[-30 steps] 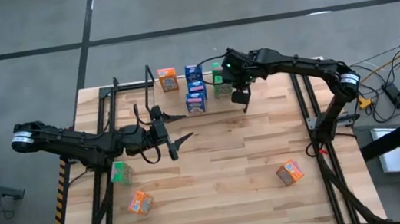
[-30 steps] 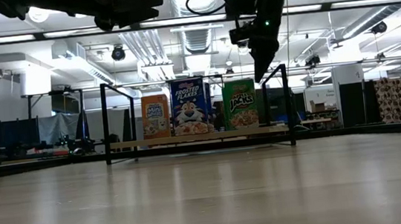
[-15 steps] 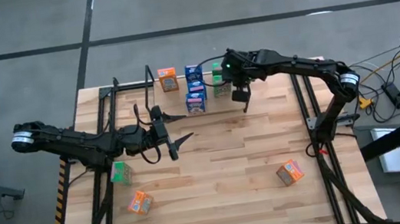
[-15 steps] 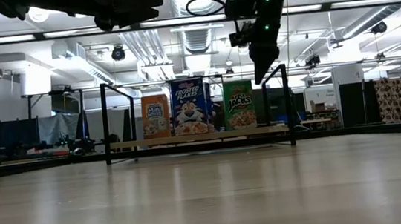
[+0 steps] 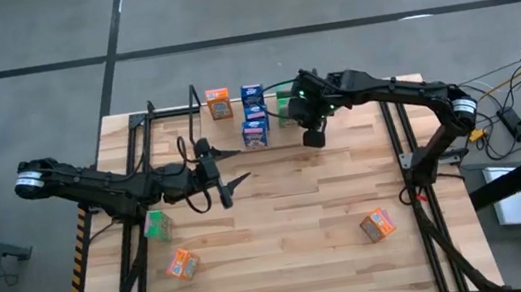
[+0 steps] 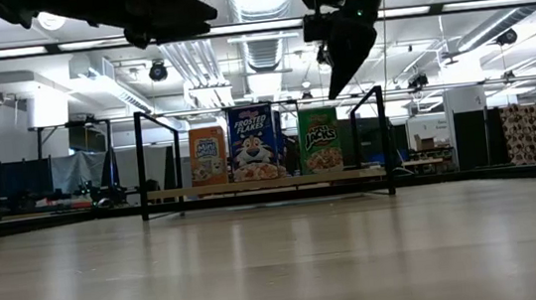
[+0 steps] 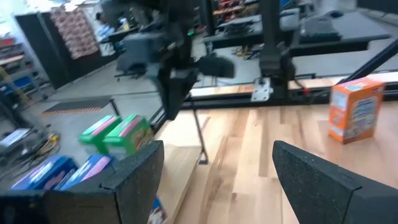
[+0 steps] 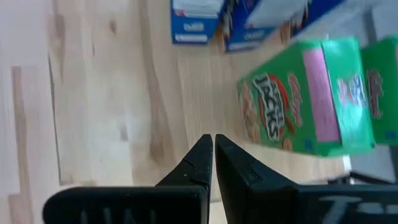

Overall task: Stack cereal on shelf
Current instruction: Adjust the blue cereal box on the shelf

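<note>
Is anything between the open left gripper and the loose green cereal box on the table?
Nothing visible: the left gripper hovers over bare wood, and the green cardboard cereal box lies beside its arm, unobstructed.

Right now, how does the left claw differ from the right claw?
The left claw stands wide open, while the right claw is shut, fingertips together. The left claw hangs over bare table near the middle, away from any box; the right claw hangs close beside the green cereal boxes on the shelf. Both are empty and off the table.
</note>
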Controlling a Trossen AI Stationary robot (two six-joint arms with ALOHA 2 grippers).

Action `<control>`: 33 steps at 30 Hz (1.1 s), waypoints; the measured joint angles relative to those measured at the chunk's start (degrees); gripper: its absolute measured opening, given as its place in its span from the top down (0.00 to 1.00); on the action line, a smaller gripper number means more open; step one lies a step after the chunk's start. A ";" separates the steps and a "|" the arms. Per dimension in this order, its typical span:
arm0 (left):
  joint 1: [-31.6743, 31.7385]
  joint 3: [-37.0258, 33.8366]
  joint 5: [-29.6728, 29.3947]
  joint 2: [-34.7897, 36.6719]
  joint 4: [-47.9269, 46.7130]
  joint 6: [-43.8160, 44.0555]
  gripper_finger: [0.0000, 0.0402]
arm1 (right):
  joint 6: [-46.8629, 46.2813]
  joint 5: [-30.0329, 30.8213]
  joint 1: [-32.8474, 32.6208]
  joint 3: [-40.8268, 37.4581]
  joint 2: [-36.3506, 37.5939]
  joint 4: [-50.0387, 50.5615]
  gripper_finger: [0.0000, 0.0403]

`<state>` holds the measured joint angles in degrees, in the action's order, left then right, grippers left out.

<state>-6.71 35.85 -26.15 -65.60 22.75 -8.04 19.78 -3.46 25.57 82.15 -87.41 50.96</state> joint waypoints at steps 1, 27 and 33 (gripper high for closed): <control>0.12 0.00 -0.53 0.00 -0.46 0.19 0.29 | 0.35 -0.02 -0.46 -0.86 0.52 -1.28 0.98; 16.74 -0.02 1.64 -3.81 -11.77 11.48 0.98 | -3.60 0.22 -8.47 -30.68 17.86 -41.63 0.98; 18.28 0.00 1.07 -10.69 -6.47 11.58 1.00 | -4.26 0.48 -8.47 -33.34 18.42 -44.50 0.98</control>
<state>11.57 35.85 -25.08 -76.30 16.27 3.55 15.52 -2.98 17.10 48.81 -68.99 6.46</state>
